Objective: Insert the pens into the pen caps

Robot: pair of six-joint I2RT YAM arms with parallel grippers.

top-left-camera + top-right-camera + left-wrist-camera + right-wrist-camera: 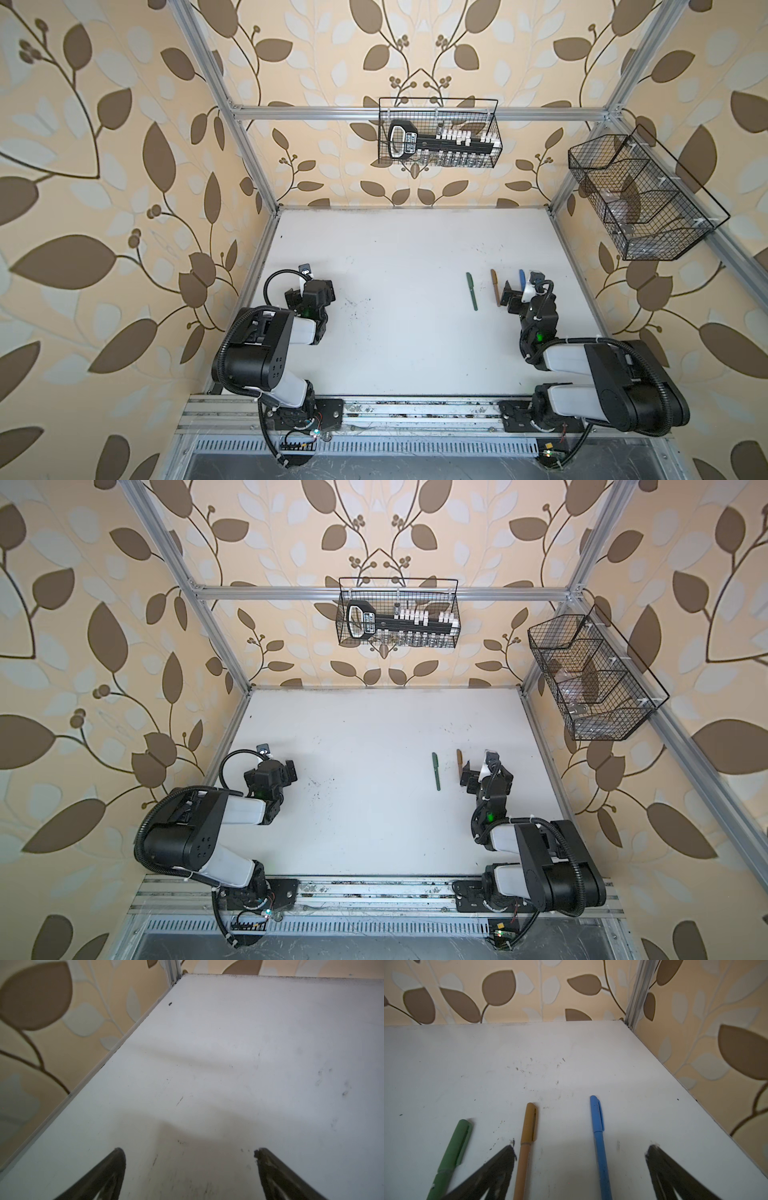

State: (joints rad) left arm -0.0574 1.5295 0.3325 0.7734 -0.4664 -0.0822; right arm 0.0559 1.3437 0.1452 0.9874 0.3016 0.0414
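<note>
Green pen [452, 1153], tan pen [527, 1142], blue pen [600, 1147] laid side by side, left to right, on table [395, 249], right half. Caps [529, 1124] seen on all 3. R gripper [581, 1149] held over tan + blue, jaws wide apart, nothing gripped. L gripper [189, 1151] kept at left, jaws apart, empty.

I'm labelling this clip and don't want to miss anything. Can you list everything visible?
pens: three, green, tan, blue; side by side on the table's right.
pen caps: three, green, tan, blue; fitted on the matching pens.
table: one, white, scuffed; centre.
wire baskets: two, black; back rail, holding a black-and-white item; right rail.
frame: one, silver; around the table.
left gripper: one, black; open over bare table, left.
right gripper: one, black; open by the tan and blue pens.
</note>
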